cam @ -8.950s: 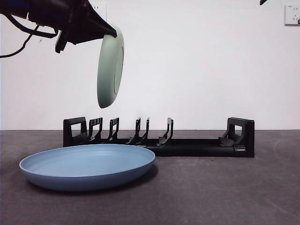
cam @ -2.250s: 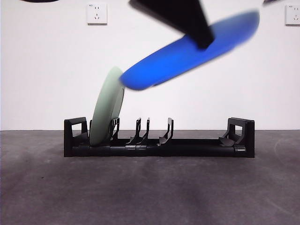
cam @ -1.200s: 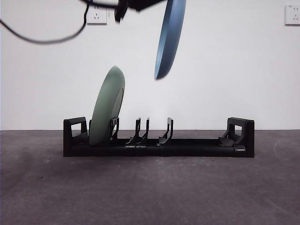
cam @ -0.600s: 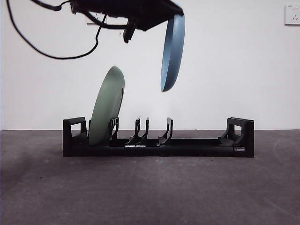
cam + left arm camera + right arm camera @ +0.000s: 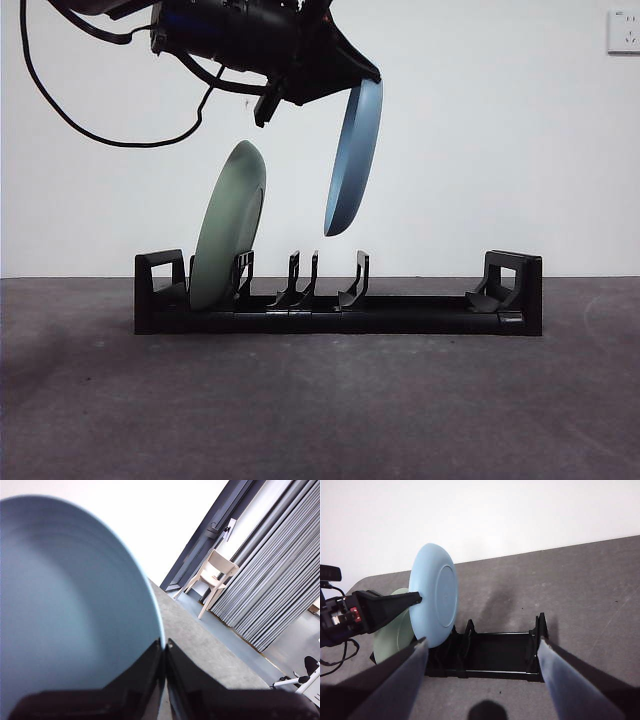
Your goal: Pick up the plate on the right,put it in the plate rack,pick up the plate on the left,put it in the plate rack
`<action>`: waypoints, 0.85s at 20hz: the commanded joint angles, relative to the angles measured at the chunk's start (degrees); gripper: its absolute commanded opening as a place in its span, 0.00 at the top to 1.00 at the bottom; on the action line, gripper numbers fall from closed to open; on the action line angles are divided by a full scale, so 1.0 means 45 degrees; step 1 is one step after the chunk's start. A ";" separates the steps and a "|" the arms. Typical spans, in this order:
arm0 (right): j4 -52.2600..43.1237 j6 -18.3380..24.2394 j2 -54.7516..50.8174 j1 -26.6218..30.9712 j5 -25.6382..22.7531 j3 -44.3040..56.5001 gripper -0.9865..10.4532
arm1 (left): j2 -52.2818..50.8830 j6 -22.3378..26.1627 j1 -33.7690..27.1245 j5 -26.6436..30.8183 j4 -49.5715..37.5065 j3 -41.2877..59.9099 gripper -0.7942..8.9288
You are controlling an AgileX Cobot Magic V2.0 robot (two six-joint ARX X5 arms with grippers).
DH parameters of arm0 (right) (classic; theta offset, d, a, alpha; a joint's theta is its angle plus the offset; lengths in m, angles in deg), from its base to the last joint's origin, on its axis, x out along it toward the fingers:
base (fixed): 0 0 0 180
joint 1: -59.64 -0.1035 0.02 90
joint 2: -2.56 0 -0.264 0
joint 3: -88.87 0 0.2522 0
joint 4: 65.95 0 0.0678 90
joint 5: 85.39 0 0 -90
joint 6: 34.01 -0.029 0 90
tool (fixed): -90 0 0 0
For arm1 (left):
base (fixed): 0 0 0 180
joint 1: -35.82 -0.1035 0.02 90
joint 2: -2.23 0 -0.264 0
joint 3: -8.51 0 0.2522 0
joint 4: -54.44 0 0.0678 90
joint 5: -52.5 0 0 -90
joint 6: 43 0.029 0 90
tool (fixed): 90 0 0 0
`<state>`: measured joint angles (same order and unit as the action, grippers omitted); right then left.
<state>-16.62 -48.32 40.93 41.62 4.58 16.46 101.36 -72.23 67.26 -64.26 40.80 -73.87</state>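
Left gripper (image 5: 352, 82) clamping blue plate (image 5: 353, 160) drops lower – nearing rack (image 5: 340, 300) at 6 o'clock; right gripper (image 5: 482, 680) wide.

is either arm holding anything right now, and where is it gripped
The left end effector holds the blue plate by its upper rim, edge-on above the plate rack. The right end effector is open and holds nothing.

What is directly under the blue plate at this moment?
The blue plate hangs on edge in the left pincer. Below it are empty prongs of the plate rack, right of the slotted green plate. No part of that stretch is covered.
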 commanded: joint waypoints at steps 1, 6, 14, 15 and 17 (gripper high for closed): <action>-0.0068 0.0107 0.0039 0.0000 -0.0029 0.0005 0.59 | 0.0330 0.0321 -0.0019 -0.0058 -0.0058 0.0039 0.93; -0.0029 0.0107 0.0058 0.0000 -0.0024 0.0005 0.59 | 0.0665 0.0719 -0.0010 -0.0044 0.0525 0.0039 0.93; -0.0029 0.0107 0.0058 0.0000 -0.0024 0.0005 0.59 | 0.0699 0.1394 0.0005 0.0355 0.1112 0.0039 0.93; -0.0029 0.0107 0.0063 0.0005 -0.0024 0.0005 0.59 | 0.0699 0.1520 0.0019 0.0355 0.1156 0.0039 0.93; -0.0029 0.0107 0.0131 0.0000 -0.0024 0.0005 0.59 | 0.0699 0.1554 0.0029 0.0379 0.1277 0.0039 0.93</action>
<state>-16.47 -48.29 41.34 41.62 4.58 16.46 104.40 -67.03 67.28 -62.93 46.86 -73.87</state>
